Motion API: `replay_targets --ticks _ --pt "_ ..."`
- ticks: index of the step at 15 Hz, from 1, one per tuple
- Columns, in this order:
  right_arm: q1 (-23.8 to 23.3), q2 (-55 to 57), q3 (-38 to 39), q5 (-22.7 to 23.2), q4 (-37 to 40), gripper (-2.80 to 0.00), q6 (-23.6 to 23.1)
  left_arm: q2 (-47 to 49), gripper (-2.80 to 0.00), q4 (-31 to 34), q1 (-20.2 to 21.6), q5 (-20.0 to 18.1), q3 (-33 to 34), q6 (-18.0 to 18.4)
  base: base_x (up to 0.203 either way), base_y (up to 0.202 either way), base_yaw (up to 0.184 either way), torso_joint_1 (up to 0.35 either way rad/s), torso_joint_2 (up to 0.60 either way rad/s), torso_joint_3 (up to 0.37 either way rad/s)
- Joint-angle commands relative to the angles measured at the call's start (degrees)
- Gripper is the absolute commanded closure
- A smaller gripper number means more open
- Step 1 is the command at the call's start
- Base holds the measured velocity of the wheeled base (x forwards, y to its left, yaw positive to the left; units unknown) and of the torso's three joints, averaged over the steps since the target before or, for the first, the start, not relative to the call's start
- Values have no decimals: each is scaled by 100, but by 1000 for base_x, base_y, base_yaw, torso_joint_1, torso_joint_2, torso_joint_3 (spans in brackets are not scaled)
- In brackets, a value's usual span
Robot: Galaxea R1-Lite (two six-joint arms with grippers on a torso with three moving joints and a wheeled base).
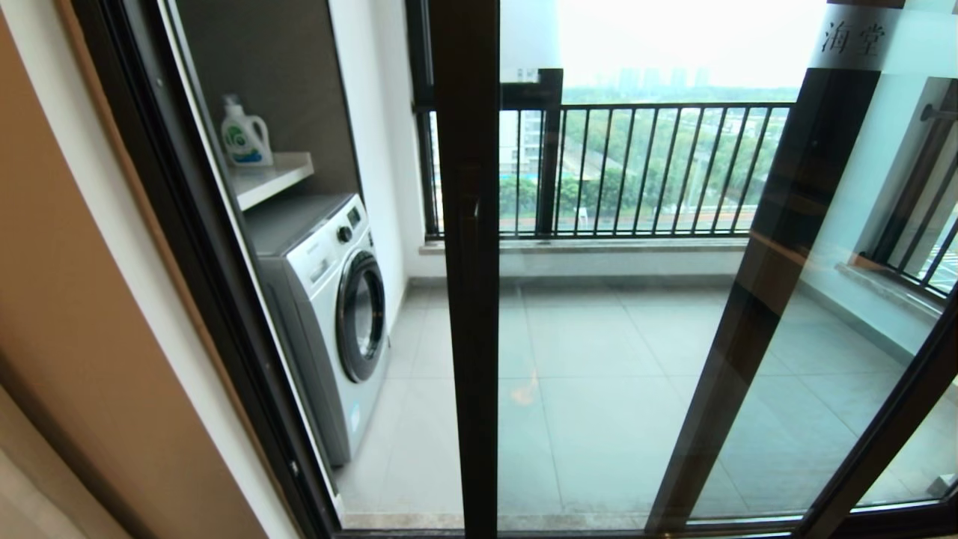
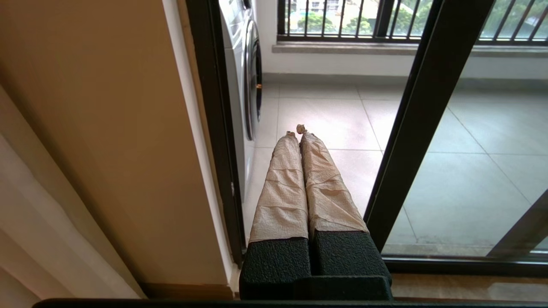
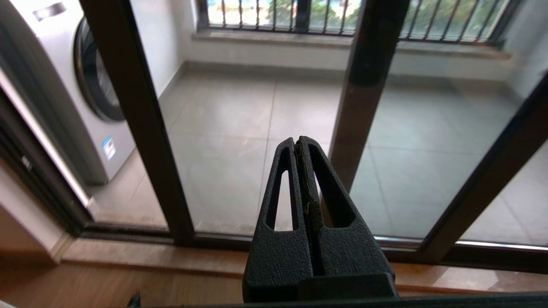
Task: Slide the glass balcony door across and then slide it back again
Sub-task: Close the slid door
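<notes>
The glass balcony door (image 1: 468, 299) stands partly slid across, its dark brown edge stile upright in the middle of the head view with the bar handle (image 1: 470, 217) on it. An open gap lies between that stile and the left jamb (image 1: 224, 299). Neither arm shows in the head view. My left gripper (image 2: 296, 130), its fingers wrapped in beige tape, is shut on nothing and points into the gap, close beside the door stile (image 2: 411, 149). My right gripper (image 3: 297, 143) is shut and empty, facing the door glass between the edge stile (image 3: 137, 128) and a second stile (image 3: 364, 85).
A white washing machine (image 1: 329, 299) stands just past the gap on the left, with a detergent bottle (image 1: 245, 135) on a shelf above. A black-barred railing (image 1: 658, 172) closes the far side of the tiled balcony floor. A beige wall (image 2: 107, 128) flanks the jamb.
</notes>
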Motion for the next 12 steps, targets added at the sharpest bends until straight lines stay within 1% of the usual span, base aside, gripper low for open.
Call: replay_targets --ticks 1,2,3,4,7,8,9,10,11,12 --pt "-29 -94 1306 353 -1334 0 93 6 0 0 0 1 0 -2 0 0 0 0 0 0" --pt "-37 -93 1610 670 -1786 0 253 6 0 0 0 1 0 -2 0 0 0 0 0 0" --pt "-46 -91 1709 1072 -2182 0 394 6 0 0 0 1 0 -2 0 0 0 0 0 0" --pt "-45 -90 1724 1131 -2301 0 453 6 0 0 0 1 0 -2 0 0 0 0 0 0" --pt "-51 -90 1688 1095 -2191 0 658 6 0 0 0 1 0 -2 0 0 0 0 0 0" --pt "-46 -90 1674 932 -2140 0 658 6 0 0 0 1 0 -2 0 0 0 0 0 0" --pt "-45 -90 1710 537 -2175 0 574 6 0 0 0 1 0 -2 0 0 0 0 0 0" --pt "-43 -88 1758 157 -2214 0 271 6 0 0 0 1 0 -2 0 0 0 0 0 0" --pt "-42 -83 1789 -14 -2225 0 77 6 0 0 0 1 0 -2 0 0 0 0 0 0" --pt "-42 -82 1797 -82 -2226 0 268 6 0 0 0 1 0 -2 0 0 0 0 0 0"
